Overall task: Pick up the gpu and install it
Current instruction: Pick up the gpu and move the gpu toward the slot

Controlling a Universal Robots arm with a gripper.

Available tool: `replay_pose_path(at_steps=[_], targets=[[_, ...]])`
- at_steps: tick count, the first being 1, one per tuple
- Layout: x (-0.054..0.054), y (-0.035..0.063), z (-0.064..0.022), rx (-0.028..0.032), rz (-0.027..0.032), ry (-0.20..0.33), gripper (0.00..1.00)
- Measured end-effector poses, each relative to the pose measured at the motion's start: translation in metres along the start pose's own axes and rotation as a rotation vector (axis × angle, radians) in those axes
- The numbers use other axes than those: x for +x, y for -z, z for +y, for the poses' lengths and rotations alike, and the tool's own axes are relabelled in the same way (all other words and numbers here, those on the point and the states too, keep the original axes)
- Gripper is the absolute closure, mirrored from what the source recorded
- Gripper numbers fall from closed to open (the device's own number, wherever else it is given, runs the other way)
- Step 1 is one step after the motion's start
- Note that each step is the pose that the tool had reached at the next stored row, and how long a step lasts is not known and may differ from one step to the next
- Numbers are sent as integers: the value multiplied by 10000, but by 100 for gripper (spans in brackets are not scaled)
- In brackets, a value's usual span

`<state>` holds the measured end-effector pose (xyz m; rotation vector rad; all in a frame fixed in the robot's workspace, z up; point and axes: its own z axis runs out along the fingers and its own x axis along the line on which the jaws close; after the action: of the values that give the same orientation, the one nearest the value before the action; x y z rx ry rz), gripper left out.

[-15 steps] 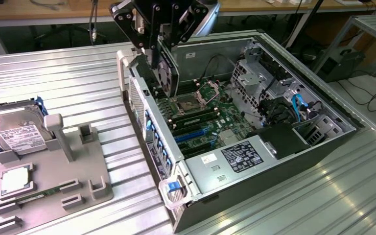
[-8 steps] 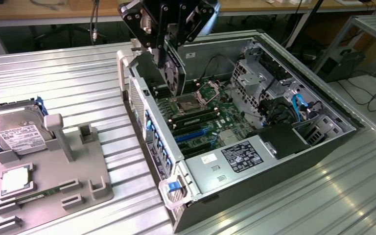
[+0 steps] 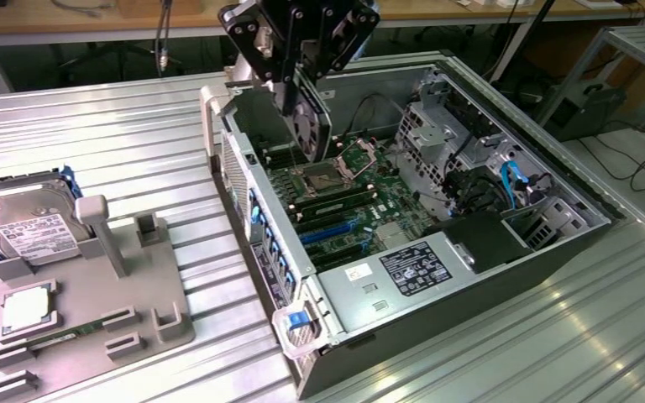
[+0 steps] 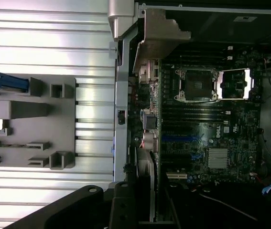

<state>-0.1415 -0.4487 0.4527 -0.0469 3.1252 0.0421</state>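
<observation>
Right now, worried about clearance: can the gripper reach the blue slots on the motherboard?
Probably yes. The case is open, the gripper holds the gpu upright above the motherboard, and nothing seems to cover the blue slots.

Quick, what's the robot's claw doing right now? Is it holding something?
Gripper: jaws closed on the gpu, which hangs upright over the motherboard of the open computer case.
</observation>
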Motion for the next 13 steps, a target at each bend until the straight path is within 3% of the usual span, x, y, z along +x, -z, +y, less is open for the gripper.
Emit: replay_pose_path(at_steps=[13], targets=[[-253, -15, -7, 0, 0, 25, 73]])
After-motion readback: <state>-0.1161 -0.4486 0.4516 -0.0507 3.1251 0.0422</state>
